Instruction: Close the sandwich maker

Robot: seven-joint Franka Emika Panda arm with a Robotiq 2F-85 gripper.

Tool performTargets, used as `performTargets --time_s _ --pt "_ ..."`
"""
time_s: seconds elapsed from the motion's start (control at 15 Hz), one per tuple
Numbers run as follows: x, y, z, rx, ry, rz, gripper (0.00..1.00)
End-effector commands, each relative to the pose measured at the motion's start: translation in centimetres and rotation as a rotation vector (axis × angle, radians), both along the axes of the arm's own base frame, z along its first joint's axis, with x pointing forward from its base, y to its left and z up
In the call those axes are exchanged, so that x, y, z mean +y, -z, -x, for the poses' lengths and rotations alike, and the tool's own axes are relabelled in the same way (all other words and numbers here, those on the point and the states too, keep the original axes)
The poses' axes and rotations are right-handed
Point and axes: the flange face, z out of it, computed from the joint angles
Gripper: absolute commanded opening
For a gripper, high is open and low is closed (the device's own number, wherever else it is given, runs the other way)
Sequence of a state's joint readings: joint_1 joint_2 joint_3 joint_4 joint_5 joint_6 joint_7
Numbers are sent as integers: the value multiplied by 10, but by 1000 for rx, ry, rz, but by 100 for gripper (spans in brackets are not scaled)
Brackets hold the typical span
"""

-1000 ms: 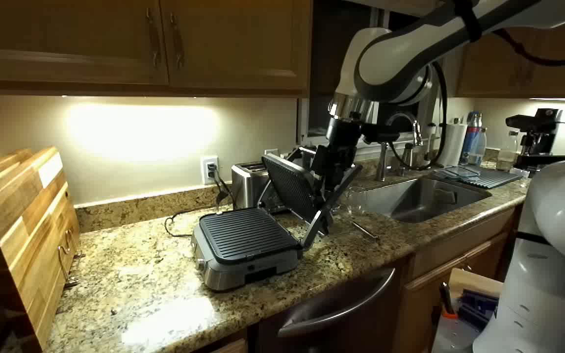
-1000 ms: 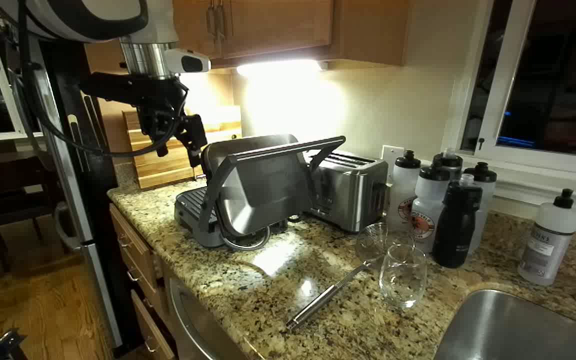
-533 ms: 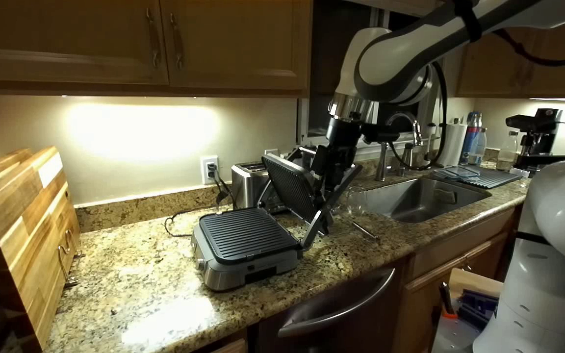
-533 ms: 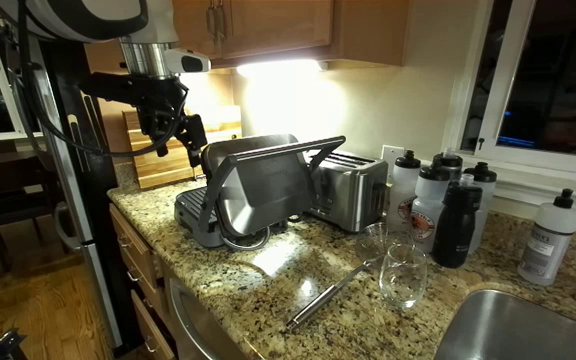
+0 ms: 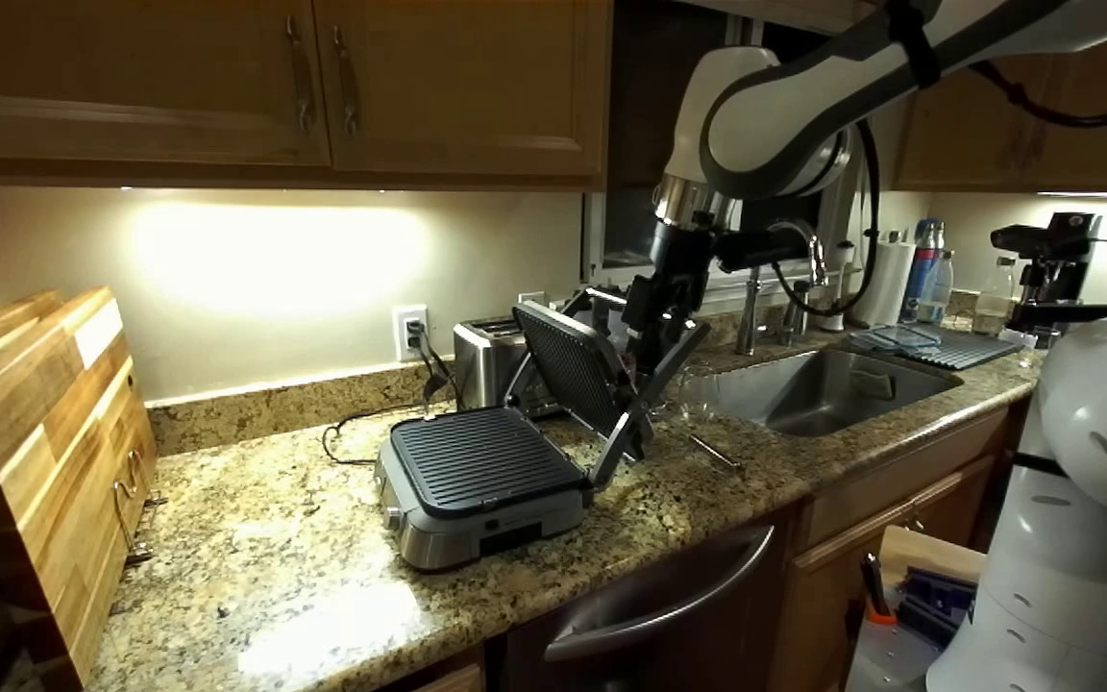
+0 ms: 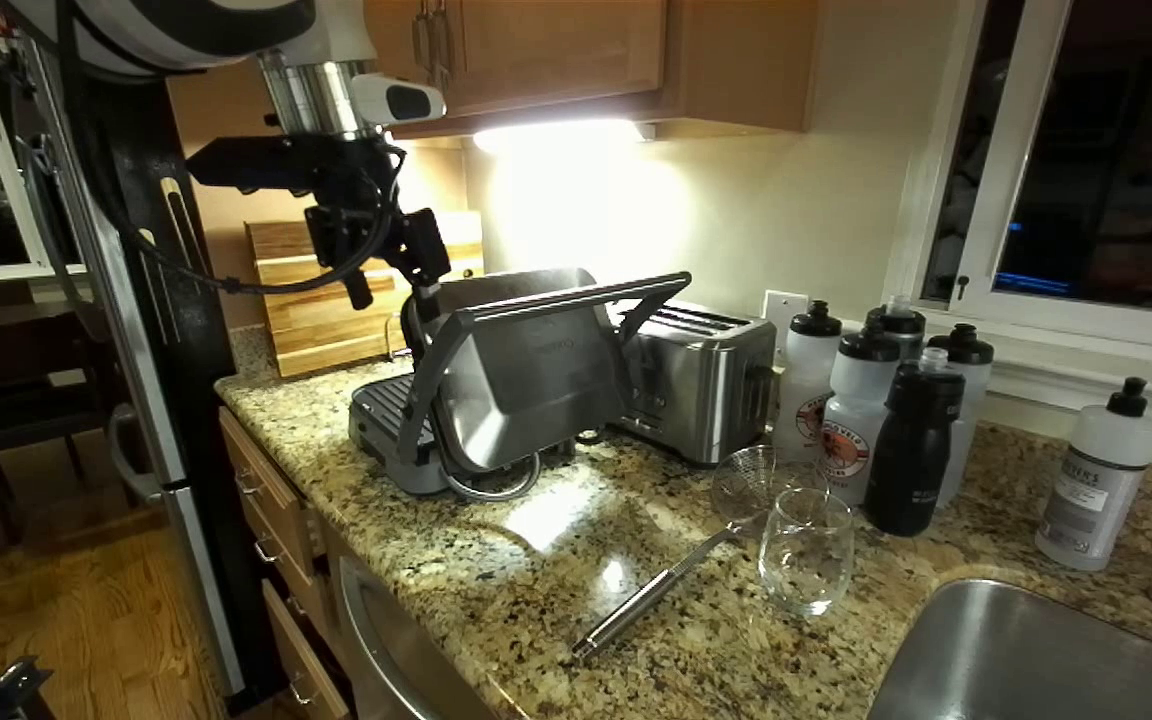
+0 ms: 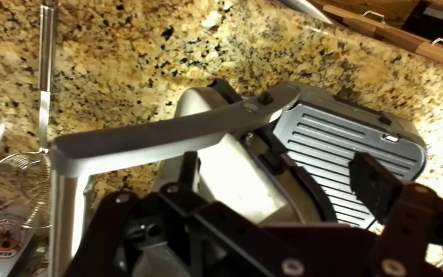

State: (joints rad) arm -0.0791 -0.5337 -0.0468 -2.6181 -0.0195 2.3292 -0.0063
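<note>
The grey-silver sandwich maker stands open on the granite counter, its ribbed dark lower plate facing up. Its lid leans back past upright, and its handle sticks out behind the lid. Both also show in the wrist view, the lid and the handle. My gripper is open and points down. In the wrist view one finger appears on the lid's outer side and the other over the lower plate. In an exterior view the gripper is at the lid's near upper edge. I cannot tell whether it touches.
A steel toaster stands close behind the lid. A strainer, a glass and several bottles are on the counter towards the sink. Wooden boards stand at the far end. A cord lies behind the base.
My gripper has risen slightly, tilted and shifted to the right in both exterior views. The sandwich maker and its lid have not moved.
</note>
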Motion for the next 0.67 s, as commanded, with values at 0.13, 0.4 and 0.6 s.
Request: performTargets --time_s 0.13,0.4,0.6 --pt "-37 -35 -9 -54 123 11 100" --pt "-64 -49 -24 -54 228 31 100" --pt "-84 -46 -37 -30 288 68 100"
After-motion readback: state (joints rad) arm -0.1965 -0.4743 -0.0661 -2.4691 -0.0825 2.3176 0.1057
